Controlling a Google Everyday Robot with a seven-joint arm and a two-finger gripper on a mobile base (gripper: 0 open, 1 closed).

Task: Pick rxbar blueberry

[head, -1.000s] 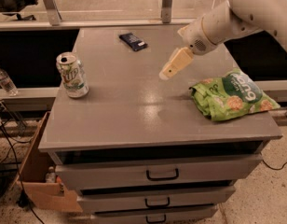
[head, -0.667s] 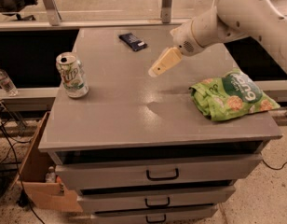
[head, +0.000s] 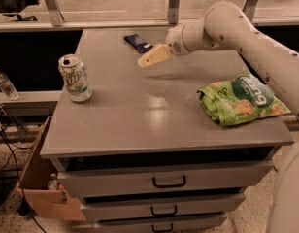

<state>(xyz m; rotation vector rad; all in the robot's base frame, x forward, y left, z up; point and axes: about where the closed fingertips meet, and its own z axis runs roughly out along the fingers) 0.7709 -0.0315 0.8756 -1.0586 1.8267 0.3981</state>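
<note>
My claw (head: 150,58) hangs above the grey surface (head: 140,115) near its far edge, tip angled downward. I cannot tell how wide it is open, and I see nothing in its hold. The rxbar blueberry (head: 138,42) lies flat just beyond the tip, a little further toward the far edge, apart from the claw and not yet touched. The soda can (head: 75,78) stands well off to the side the tip points toward and nearer the camera. The green snack bag (head: 239,99) lies well off on the opposite side, below the arm. My worry is the bar itself: it is thin and hugs the surface, so a descent that stops high would likely close on air, and one that lands off-centre could push the slick wrapper along. It sits close to the far edge, so a shove that way might send it off. I judge the can and bag too distant to interfere.
</note>
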